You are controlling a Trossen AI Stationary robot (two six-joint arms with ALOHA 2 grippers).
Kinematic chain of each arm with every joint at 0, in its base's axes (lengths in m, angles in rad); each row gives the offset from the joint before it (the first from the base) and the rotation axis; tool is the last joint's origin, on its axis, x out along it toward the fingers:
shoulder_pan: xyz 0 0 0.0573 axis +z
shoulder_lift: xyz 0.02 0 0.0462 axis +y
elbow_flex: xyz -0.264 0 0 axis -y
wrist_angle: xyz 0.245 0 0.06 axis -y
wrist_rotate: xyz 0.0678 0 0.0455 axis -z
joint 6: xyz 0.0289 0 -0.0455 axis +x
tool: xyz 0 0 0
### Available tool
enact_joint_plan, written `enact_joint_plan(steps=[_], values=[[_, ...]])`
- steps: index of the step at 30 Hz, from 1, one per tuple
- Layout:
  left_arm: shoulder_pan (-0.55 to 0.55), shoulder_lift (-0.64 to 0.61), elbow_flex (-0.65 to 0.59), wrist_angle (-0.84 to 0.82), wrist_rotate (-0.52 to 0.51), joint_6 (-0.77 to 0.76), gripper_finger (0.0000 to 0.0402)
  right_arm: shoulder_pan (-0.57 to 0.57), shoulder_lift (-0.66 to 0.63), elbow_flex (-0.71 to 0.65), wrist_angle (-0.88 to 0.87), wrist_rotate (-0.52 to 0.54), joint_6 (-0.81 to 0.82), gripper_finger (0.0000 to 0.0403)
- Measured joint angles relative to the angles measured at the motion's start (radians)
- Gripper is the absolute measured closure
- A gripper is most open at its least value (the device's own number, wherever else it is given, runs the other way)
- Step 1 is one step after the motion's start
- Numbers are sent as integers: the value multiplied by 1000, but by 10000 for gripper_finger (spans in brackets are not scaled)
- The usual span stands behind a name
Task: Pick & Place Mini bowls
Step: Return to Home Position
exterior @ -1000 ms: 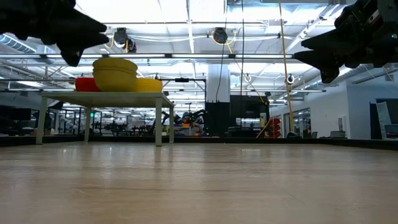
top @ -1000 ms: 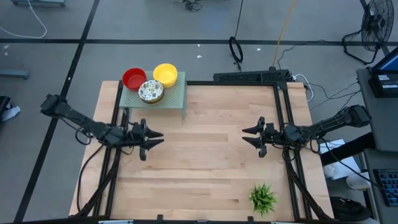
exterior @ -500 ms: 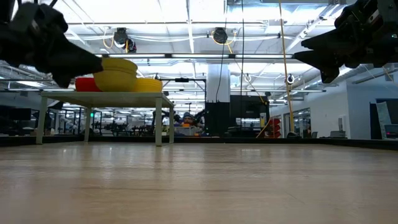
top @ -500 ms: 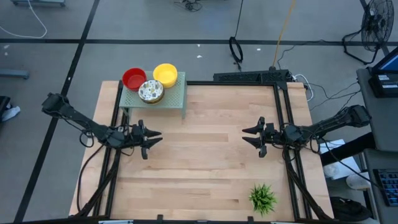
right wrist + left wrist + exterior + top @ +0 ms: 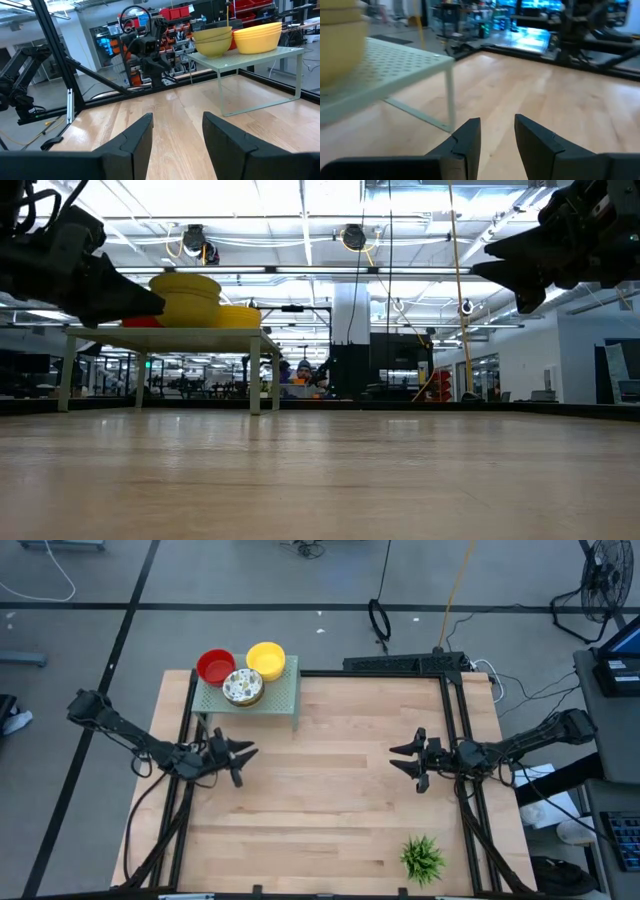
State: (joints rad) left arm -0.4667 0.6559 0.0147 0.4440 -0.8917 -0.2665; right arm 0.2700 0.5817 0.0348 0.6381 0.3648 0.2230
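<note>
The pale wooden surface (image 5: 330, 800) fills the middle of the high view, framed by dark rails. The left arm (image 5: 120, 727) reaches in from the surface's left edge and the right arm (image 5: 530, 740) from its right edge, both stretched low and pointing toward each other, well apart.

At the far left corner stands a pale green perforated shelf (image 5: 282, 696) on thin legs, and all the mini bowls in view sit on top of it. The left claw (image 5: 240, 756) hovers over the surface just in front of the shelf's near edge, touching nothing; its own wrist view shows the two dark fingers (image 5: 467, 142) parted with bare wood between them, holding nothing. The right claw (image 5: 402, 760) hangs above the right half of the surface, its fingers (image 5: 135, 137) likewise spread and empty.

On the shelf, the red bowls (image 5: 215, 666) are stacked at the back left, the yellow bowls (image 5: 265, 659) at the back right, just beside them, and the patterned bowls (image 5: 242, 687) in front, nestled against both. A small green plant (image 5: 422, 858) sits near the surface's near right corner, far from the shelf
</note>
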Motion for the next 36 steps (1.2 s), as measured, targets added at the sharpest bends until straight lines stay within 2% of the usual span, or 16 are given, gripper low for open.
enact_joint_plan(steps=[4,9,15,19,25,36], values=[[0,0,0,-5,53,14,279,0,-15,0,-1,0,0,242],[1,0,0,-5,8,74,280,0,-58,0,1,0,0,242],[0,0,0,1,19,-45,279,0,-95,0,-1,0,0,241],[0,0,0,1,78,-32,279,0,-144,-17,-1,0,0,242],[0,0,1,1,134,7,279,-18,-213,-21,-123,0,0,241],[0,0,1,1,134,2,279,-94,-232,-21,-248,0,0,242]])
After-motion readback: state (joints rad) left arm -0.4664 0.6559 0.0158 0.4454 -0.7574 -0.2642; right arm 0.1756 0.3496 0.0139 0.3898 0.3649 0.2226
